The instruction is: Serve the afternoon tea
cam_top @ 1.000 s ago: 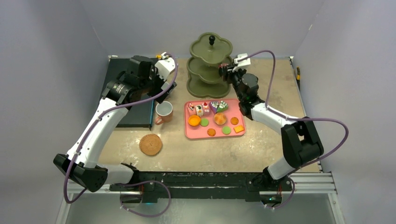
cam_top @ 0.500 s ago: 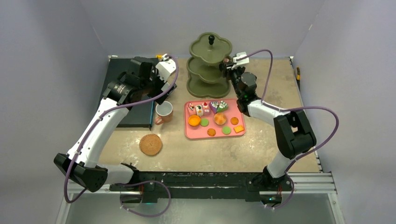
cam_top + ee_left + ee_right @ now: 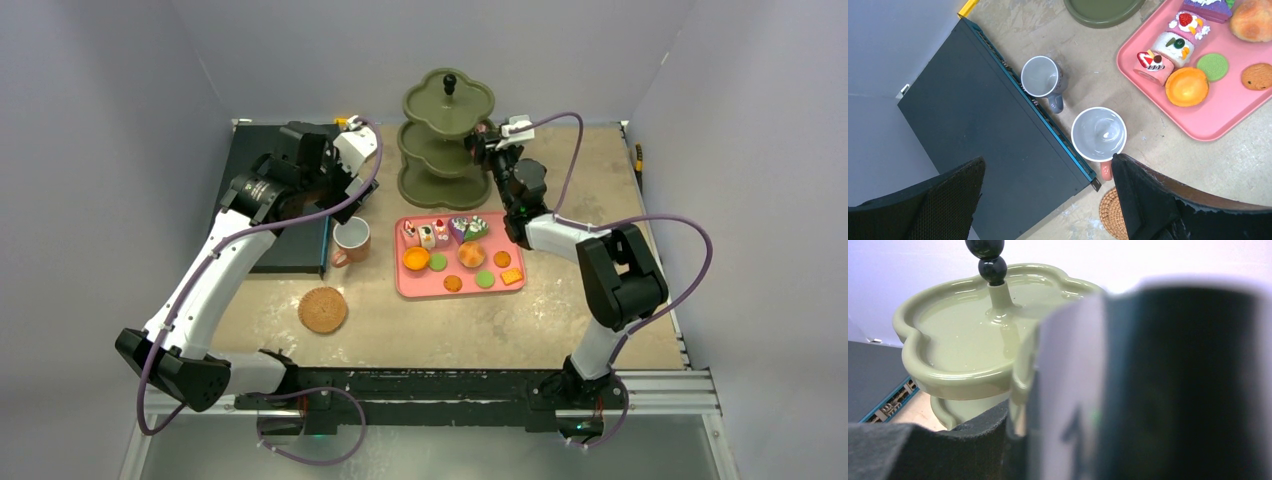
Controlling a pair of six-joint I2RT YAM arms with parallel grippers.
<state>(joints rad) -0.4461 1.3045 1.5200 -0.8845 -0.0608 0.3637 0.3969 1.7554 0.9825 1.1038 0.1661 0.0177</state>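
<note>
The toy sweets [image 3: 455,250] lie on the pink tray [image 3: 420,286]: orange and green rounds and cake slices. The orange mug [image 3: 351,240], white inside, stands left of the tray. It also shows in the left wrist view [image 3: 1099,134], with the small grey mug [image 3: 1042,76] behind it. My left gripper [image 3: 340,195] hangs open and empty above the mugs and the black box, its jaws wide apart [image 3: 1048,200]. My right gripper [image 3: 480,150] is at the right edge of the green tiered stand [image 3: 449,125], closed on a reddish thing [image 3: 1020,365].
A black box [image 3: 290,245] lies at the back left, its blue edge beside both mugs. A round wicker coaster [image 3: 322,309] lies in front of the orange mug. Grey walls close in the table on three sides.
My right gripper has moved only a little at the stand, and the stand has shifted slightly left. The left arm has not moved.
</note>
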